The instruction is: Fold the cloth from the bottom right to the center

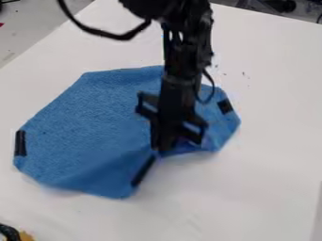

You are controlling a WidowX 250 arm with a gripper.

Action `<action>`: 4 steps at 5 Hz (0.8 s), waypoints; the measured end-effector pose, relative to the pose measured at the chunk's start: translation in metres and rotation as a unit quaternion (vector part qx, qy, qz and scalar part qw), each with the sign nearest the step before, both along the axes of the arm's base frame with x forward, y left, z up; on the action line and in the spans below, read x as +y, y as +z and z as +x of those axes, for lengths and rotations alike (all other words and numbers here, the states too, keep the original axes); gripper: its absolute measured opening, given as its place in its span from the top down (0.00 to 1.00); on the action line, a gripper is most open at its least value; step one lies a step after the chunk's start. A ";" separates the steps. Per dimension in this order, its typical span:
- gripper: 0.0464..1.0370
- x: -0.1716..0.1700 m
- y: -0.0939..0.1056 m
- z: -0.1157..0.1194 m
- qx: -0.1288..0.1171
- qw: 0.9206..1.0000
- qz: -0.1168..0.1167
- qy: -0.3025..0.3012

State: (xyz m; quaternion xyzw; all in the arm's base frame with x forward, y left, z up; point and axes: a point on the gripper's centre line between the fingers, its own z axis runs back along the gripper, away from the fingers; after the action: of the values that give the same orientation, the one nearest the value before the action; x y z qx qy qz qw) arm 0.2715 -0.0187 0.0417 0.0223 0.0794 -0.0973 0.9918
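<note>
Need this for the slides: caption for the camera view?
WidowX 250 end effector at the lower-right edge of a blue cloth with black patches, on a white tabletop.

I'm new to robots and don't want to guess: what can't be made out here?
All in the camera view:
Part of the blue cloth: hidden behind the arm and gripper.
Whether the gripper grips it: dark and blurred there.
Black-and-yellow thing, lower left: cut off by the edge.
Dark specks on the table: too small to identify.
</note>
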 end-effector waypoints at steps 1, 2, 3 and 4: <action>0.99 0.020 -0.007 0.024 -0.010 0.999 -0.015 -0.041; 0.99 0.034 -0.011 0.038 -0.001 0.997 -0.035 -0.075; 0.99 0.041 -0.013 0.047 -0.001 0.994 -0.043 -0.096; 0.97 0.044 -0.012 0.054 -0.019 0.993 -0.046 -0.106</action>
State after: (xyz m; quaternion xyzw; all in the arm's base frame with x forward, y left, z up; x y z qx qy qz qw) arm 0.3257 0.0257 0.0300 -0.0135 0.0536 -0.2049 0.9772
